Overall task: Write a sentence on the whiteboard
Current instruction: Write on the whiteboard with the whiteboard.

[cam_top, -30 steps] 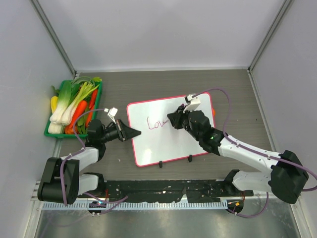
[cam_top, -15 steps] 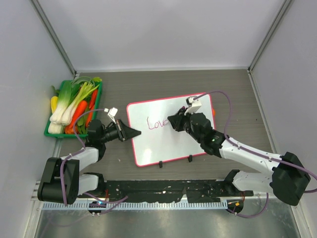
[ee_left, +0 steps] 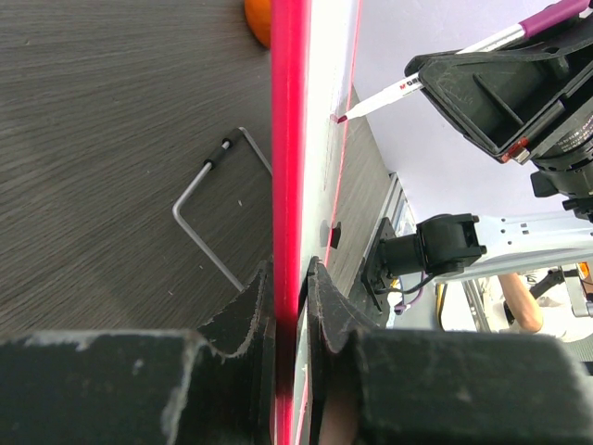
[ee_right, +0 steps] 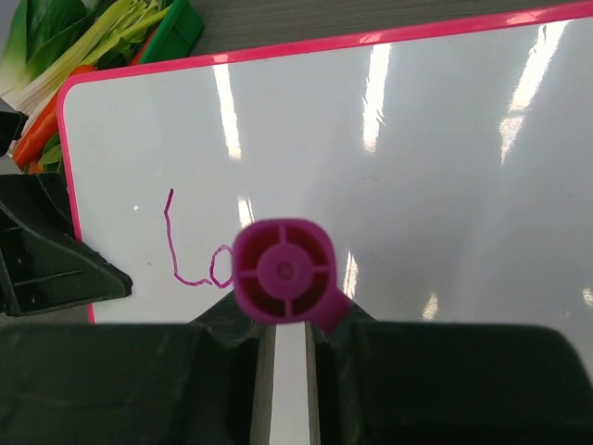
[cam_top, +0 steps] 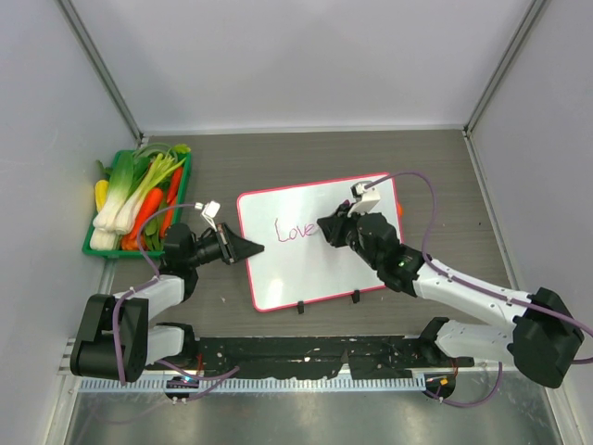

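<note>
We're looking down on the table (cam_top: 278, 158), and the whiteboard (cam_top: 320, 264) is propped up at a tilt near the middle of it, turned a little off square. Its two black feet (cam_top: 301, 307) sit on the long edge at 6 o'clock, the side nearest the arm bases.

Over at the board's 9 o'clock edge we have the left gripper (cam_top: 252, 248). The wrist view settles it: the jaws are nearly together and pinch the pink-red frame between them, one finger on each face of the board. Behind the board, underneath it, we can see a bent metal rod (ee_left: 211, 211).

Now the right gripper (cam_top: 328, 228), hanging over the board a little toward 12 o'clock from its centre. Its jaws are drawn in tight on a marker (ee_left: 398, 88) with a white barrel and a magenta end cap. From the right wrist we stare straight down onto that cap, with a finger pressed against either side of the barrel. From the left wrist camera the pink tip looks to be right on the white surface.

On the board we read a pink word (cam_top: 295, 231), "Love", toward 10 o'clock of the board's centre and just to the 9 o'clock side of the marker.

Well apart at 9 o'clock on the table sits a green crate (cam_top: 102, 248) heaped with vegetables (cam_top: 134, 190). At the board's 3 o'clock edge a small orange thing (cam_top: 400, 209) peeks out; we can't tell what it is.
</note>
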Controlling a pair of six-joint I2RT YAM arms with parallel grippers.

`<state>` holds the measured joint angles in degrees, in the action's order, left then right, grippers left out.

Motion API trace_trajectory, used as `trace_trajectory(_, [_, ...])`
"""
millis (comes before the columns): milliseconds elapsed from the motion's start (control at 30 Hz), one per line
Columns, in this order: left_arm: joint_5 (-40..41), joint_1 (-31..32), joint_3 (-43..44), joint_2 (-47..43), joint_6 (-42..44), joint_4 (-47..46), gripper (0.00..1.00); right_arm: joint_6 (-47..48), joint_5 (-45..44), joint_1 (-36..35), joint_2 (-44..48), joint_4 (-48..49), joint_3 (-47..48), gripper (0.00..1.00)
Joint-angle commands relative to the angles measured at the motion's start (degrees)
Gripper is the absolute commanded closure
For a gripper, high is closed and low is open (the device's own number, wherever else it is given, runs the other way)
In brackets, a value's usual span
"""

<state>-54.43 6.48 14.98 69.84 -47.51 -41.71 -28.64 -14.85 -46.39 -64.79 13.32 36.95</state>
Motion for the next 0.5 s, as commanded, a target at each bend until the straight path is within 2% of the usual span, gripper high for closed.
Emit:
trace_trajectory(0, [4.34, 0.64, 0.31, 0.29, 6.81, 2.95, 1.0, 1.49, -4.48, 0.25, 1.34, -3.13, -0.3, 0.99])
trace_trajectory(467, [4.42, 0.64, 0.31, 0.29, 6.9, 3.04, 1.0, 2.01, -5.01, 0.25, 2.83, -2.42, 1.02, 0.99])
